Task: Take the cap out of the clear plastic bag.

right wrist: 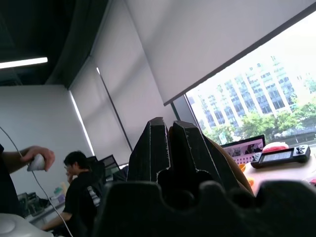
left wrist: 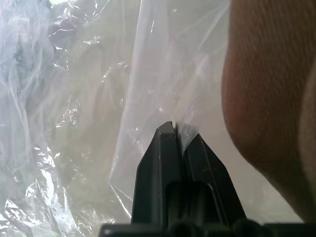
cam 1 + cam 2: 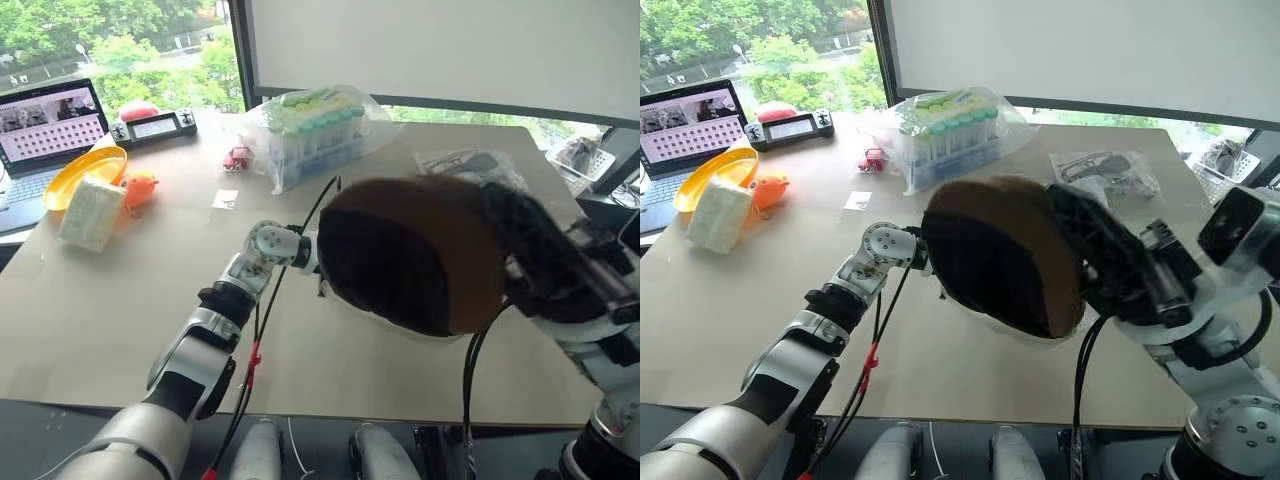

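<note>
Up above the table (image 3: 120, 300), the right gripper (image 1: 170, 129) pinches the brown cap (image 3: 415, 250). At the cap's nine o'clock, the left gripper (image 2: 178, 134) squeezes the clear plastic bag (image 2: 89, 98).

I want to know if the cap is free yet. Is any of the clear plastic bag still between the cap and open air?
Apparently not: the right pincer holds the cap lifted above the table, no film visible over it. The left pincer pinches the clear plastic bag beside it.

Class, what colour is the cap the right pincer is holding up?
Brown; the cap shows best in the right eye view.
</note>
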`<action>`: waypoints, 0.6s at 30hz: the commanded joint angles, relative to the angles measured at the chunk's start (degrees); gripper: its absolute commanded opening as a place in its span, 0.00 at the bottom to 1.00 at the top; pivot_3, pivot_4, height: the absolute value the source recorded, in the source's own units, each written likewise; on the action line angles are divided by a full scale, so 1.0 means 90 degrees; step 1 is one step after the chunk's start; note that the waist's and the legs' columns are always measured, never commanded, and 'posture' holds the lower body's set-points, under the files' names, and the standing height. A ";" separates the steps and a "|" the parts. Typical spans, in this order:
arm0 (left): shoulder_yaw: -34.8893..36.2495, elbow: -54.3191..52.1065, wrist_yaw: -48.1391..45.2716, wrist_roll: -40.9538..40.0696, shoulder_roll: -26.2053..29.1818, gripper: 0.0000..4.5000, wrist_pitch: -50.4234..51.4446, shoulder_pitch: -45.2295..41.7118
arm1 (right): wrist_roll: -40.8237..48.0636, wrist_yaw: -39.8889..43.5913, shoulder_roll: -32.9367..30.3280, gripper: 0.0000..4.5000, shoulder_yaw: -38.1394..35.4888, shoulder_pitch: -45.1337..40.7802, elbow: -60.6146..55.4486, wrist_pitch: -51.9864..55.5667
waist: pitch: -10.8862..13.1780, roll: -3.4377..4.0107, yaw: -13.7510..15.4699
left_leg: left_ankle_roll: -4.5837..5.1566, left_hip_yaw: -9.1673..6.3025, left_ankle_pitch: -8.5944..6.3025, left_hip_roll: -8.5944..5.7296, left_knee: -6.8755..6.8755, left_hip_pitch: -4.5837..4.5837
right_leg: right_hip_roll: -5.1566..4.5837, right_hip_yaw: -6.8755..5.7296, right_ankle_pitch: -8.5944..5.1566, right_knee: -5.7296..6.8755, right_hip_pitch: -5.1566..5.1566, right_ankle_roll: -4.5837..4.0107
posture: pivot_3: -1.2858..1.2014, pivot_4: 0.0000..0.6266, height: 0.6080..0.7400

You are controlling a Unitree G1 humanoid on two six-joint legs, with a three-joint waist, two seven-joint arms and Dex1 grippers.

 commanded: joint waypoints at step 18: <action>0.0356 -0.1826 0.0488 -0.0101 0.1380 0.00 0.0226 0.1201 | -0.8954 -0.0164 -0.2852 0.00 0.4252 -0.0867 0.1023 -0.2910 | 0.0012 0.0041 -0.0086 | 0.0000 0.0020 0.0001 0.0001 -0.0026 0.0016 | -0.0003 0.0016 -0.0001 0.0000 -0.0014 -0.0005 | 0.52 0.24 1.00</action>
